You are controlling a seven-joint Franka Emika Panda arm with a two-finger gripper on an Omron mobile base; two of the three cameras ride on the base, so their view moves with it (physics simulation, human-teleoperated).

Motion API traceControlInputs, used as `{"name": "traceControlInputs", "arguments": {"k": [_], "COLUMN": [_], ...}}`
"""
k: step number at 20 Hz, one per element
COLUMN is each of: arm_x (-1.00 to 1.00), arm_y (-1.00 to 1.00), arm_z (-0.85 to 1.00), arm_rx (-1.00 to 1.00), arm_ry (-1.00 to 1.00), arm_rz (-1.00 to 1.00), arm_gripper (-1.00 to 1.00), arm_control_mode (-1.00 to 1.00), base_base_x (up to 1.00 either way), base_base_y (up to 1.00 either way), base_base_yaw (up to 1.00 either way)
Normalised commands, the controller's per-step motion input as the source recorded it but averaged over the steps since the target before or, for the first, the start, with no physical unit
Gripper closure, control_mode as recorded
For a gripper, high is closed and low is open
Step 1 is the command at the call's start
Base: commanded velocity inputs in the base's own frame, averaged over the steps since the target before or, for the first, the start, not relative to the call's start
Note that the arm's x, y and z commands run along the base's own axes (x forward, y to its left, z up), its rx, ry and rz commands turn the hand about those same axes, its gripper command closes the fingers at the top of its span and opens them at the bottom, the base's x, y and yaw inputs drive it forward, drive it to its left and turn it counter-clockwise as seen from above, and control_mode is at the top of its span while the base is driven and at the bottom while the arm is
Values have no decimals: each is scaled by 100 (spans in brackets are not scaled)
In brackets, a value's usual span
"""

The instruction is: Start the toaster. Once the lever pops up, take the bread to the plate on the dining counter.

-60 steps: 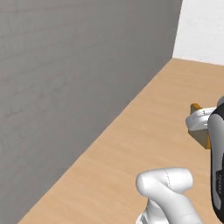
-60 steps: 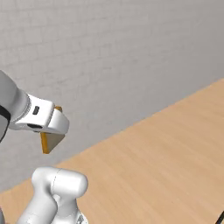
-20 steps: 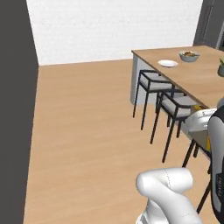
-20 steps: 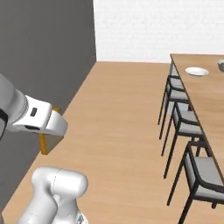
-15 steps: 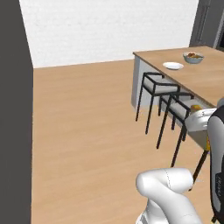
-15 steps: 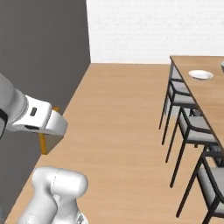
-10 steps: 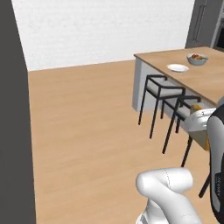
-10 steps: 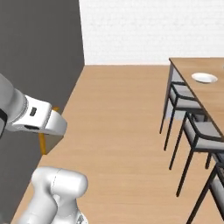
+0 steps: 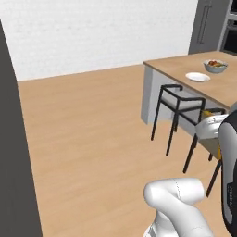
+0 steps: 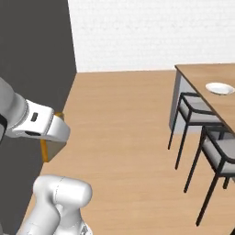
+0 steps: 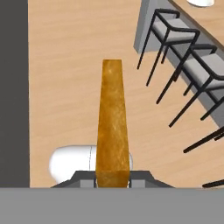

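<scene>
Bread (image 11: 113, 122) sits clamped edge-on in our gripper (image 11: 113, 177), apparently toasted already; what remains is reaching the dining counter (image 9: 173, 65) and laying it on the plate (image 9: 197, 77), well ahead.

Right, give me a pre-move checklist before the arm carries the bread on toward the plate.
1. Bread clamped edge-on in the gripper: ok.
2. Plate in sight on the dining counter: ok.
3. Plate top free of other items: ok.
4. Fruit bowl standing apart from the plate: ok.
5. Chairs line the counter's near side, so a low approach is blocked: not ok.
6. Plate within arm's reach from here: not ok.
</scene>
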Motion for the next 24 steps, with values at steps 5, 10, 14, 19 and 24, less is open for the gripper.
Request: {"name": "traceControlInputs", "arguments": {"k": [5,10,14,19,24], "arm_x": [0,0,0,0,0], "arm_y": [0,0,0,0,0], "arm_z": [0,0,0,0,0], "arm_rx": [0,0,0,0,0], "arm_ry": [0,0,0,0,0], "arm_rz": [0,0,0,0,0], "arm_gripper": [100,100,100,100,100], "arm_control_mode": [100,100,100,100,100], "base_base_x": [61,57,51,51,64], "base_base_y": [51,38,29,26,31], "base_base_yaw": [-21,-18,-15,-13,-13]}}
